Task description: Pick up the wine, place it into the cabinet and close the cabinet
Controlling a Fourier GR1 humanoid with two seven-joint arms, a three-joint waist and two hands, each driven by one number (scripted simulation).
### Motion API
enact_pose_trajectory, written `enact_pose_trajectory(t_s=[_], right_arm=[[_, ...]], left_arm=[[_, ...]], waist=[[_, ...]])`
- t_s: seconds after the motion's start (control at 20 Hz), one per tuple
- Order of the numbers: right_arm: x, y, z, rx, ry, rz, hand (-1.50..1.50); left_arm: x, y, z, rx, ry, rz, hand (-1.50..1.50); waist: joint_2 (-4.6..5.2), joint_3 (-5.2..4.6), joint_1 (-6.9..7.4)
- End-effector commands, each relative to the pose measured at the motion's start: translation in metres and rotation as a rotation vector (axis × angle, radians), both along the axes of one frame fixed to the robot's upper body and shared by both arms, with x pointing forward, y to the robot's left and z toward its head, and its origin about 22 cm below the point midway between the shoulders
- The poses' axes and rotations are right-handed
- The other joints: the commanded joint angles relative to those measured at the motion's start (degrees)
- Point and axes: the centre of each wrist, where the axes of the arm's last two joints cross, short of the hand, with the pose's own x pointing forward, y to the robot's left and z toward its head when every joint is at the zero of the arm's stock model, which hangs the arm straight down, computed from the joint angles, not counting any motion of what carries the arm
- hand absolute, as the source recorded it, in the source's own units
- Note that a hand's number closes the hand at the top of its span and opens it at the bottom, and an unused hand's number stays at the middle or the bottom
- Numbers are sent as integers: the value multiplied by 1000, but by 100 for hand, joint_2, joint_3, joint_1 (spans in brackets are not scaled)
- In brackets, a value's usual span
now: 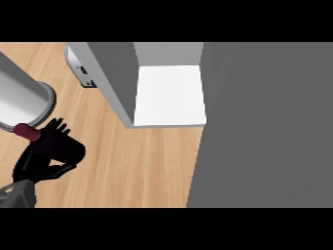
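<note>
At the lower left of the frame the left hand (45,158) has its fingers and thumb curled round the wine (52,142), a dark bottle whose reddish cap points toward the upper left. The cap sits just beside the rim of a grey cylinder (10,95) that slants in from the upper left edge. The cabinet (136,83) stands at upper centre, its door (273,127) swung wide as a large grey panel filling the right half, and its white shelf (170,95) is bare. Between the bottle and the cabinet's lower edge lies open wooden counter (136,166). The right hand is not visible.
</note>
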Motion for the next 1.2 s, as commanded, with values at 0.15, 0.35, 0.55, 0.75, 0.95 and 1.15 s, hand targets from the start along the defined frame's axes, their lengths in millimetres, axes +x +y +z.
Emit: enact_pose_trajectory(t_s=[0.15,0.35,0.55,0.75,0.95,1.15], right_arm=[[-28,-7,-9,0,25,68,-150],[-20,-5,-2,10,18,66,-150],[-23,-1,-4,11,28,62,-150],[-11,-6,3,7,29,43,-150],[-26,-4,5,0,28,44,-150],[-6,-9,3,11,33,25,-150]], left_arm=[[7,-6,0,-88,-83,-112,150],[22,-31,6,52,-201,-193,150],[18,-60,-6,96,-255,-138,150],[24,-139,-13,108,-262,-19,150],[26,-153,-4,127,-339,31,150],[25,-161,17,143,-471,21,150]], waist=[[0,2,-20],[-19,2,-15],[-28,6,47],[-62,23,122],[-65,15,115],[-58,22,180]])
